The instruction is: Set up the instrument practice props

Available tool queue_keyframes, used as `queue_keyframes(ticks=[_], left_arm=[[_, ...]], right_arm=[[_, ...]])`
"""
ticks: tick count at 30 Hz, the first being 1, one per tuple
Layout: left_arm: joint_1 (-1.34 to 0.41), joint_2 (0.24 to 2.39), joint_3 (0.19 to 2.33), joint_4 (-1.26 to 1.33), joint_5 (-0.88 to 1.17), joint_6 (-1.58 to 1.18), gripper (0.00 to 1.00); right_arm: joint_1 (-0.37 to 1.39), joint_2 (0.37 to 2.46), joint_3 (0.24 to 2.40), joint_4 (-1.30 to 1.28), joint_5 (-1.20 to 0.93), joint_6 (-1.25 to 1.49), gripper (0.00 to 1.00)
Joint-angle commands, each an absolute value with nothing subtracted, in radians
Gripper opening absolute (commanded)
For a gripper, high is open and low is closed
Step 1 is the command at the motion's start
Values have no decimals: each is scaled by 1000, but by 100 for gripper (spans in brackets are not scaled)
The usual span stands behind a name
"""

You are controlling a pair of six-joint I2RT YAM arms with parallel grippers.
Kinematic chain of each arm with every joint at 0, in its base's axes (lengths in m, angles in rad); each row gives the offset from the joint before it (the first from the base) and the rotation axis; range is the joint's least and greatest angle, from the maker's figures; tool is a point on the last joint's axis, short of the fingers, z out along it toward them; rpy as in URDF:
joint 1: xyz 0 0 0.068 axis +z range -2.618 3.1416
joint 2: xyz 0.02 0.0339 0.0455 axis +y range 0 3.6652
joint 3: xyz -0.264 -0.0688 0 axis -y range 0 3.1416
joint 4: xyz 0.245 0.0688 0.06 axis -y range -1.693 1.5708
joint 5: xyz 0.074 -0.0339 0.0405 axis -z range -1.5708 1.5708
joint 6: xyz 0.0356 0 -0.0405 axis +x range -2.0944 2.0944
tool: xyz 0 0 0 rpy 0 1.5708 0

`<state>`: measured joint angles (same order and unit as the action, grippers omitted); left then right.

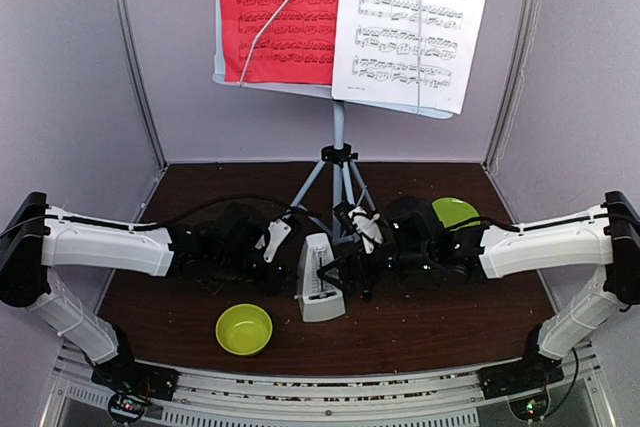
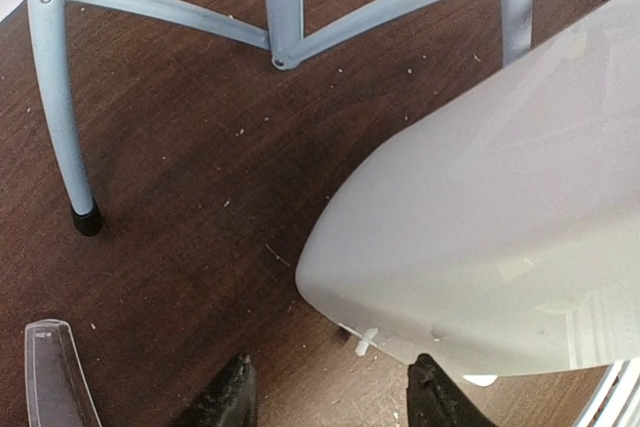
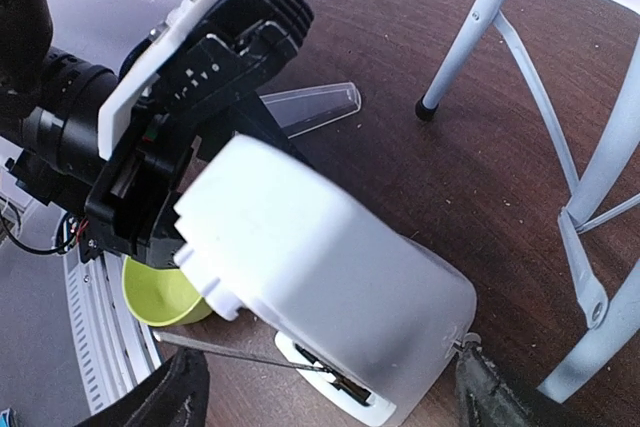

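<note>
The pale music stand stands at the back on its tripod legs, with a red sheet and a white sheet on its desk. The pale-grey pyramid metronome is upright on the table between my two grippers. My left gripper is open just left of the metronome, with nothing between its fingertips. My right gripper is open wide, and its jaws stand on either side of the metronome. The thin pendulum rod sticks out from the metronome's face.
A lime-green bowl sits near the front edge, close to the metronome. A flat green plate lies behind my right arm. A clear plastic strip lies on the brown table by my left gripper. Grey walls close in on the sides and the back.
</note>
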<state>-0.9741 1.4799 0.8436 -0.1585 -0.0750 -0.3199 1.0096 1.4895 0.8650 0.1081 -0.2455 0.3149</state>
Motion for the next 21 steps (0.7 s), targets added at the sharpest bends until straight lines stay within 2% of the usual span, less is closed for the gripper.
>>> queue_keyframes(ticks=[1,10,21], left_arm=[[-966,1454,855,-125,-94,-325,55],[-966,1444,852,-123,-111,-336,58],[-943,1394,832,-140,-149,-338,58]], right_arm=[[1016,1463,916,83,-196,305,86],[1024,1458,976,-28,-79,281,82],[968,1341,876,-159,65,282,78]])
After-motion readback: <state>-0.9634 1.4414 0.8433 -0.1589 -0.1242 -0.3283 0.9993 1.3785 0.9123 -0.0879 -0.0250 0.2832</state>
